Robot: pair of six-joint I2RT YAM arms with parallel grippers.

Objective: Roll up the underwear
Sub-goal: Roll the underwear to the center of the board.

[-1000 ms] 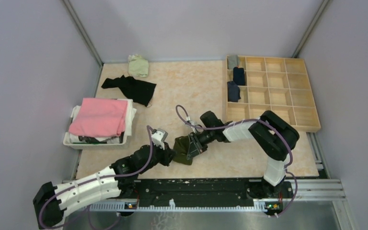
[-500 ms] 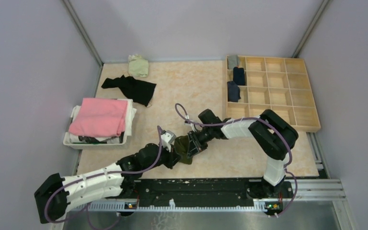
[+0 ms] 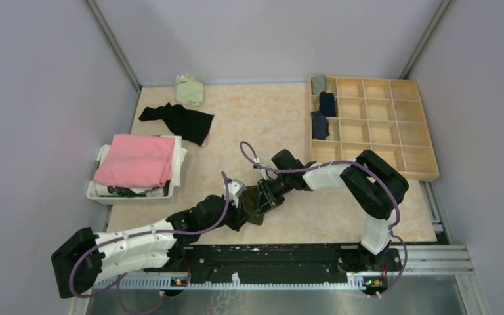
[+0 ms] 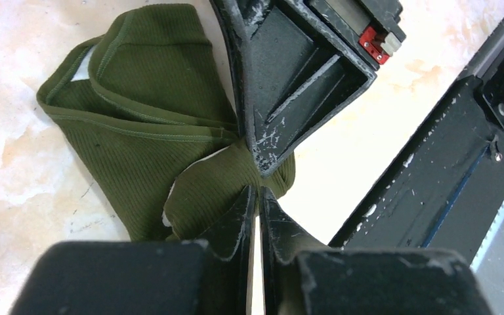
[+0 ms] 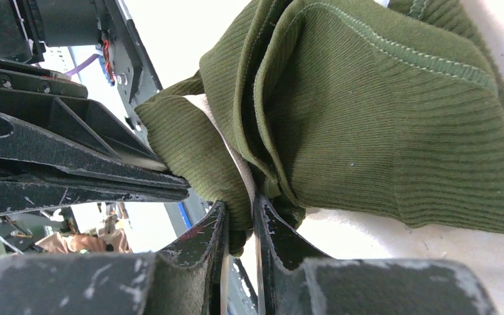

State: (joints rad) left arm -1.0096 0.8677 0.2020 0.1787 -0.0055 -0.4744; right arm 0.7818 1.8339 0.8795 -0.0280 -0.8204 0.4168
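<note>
The olive green underwear (image 3: 254, 205) lies bunched on the table near the front edge, between both grippers. In the left wrist view its ribbed cloth (image 4: 144, 98) spreads left, and my left gripper (image 4: 258, 191) is shut with the cloth's lower lobe at its tips. In the right wrist view, my right gripper (image 5: 239, 205) is shut on a thick fold of the same underwear (image 5: 380, 118). The two grippers meet nearly tip to tip on the cloth. Three rolled underwear, one grey (image 3: 319, 84) and two navy (image 3: 327, 104), sit in the wooden tray's left compartments.
The wooden compartment tray (image 3: 394, 131) stands at the back right. A white basket (image 3: 92, 191) holding a folded pink cloth (image 3: 136, 161) is at the left. A black garment (image 3: 180, 120) and a pale green cloth (image 3: 189, 90) lie at the back. The black base rail (image 4: 433, 170) runs close by.
My left arm has moved a little, its gripper still at the olive underwear, and its jaws have narrowed. The right gripper stayed in place, still gripping the cloth.
</note>
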